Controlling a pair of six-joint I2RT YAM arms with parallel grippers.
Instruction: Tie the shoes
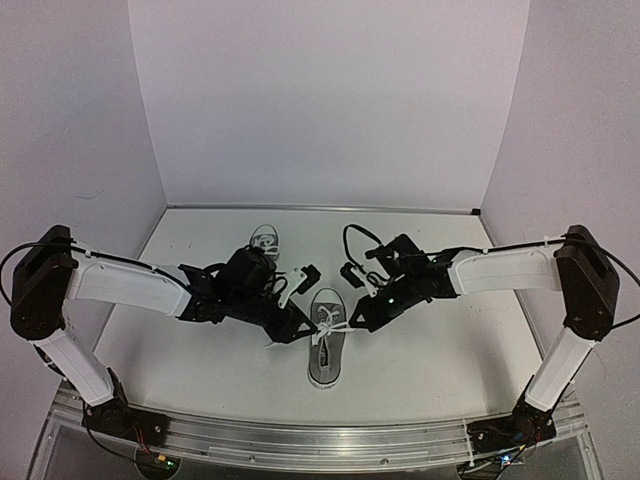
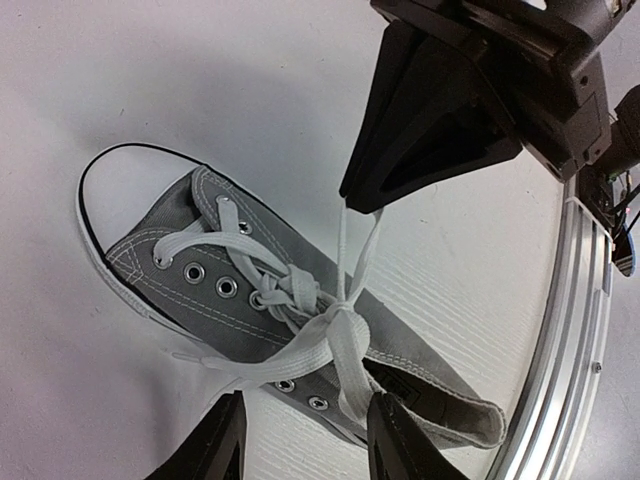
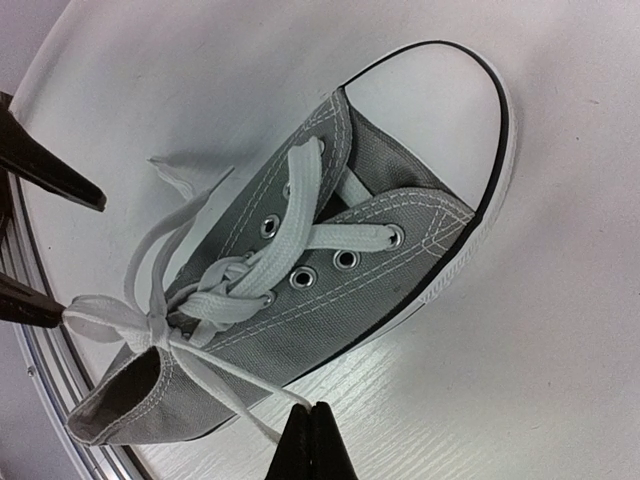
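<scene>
Your left pincer point(image 2: 308, 408) stands released over the shoe point(image 1: 326, 345) at centre frame; your right pincer point(image 3: 312, 415) is clenched on its lace point(image 3: 330, 238). Only the top view shows the second shoe point(image 1: 265, 240), upper centre.

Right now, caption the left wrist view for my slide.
Small grey canvas sneaker; shut right gripper pinches its white lace, left gripper open.

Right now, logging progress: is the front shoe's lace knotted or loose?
Knotted: the lace gathers into a tight knot atop the shoe; the right tool holds two strands taut.
</scene>
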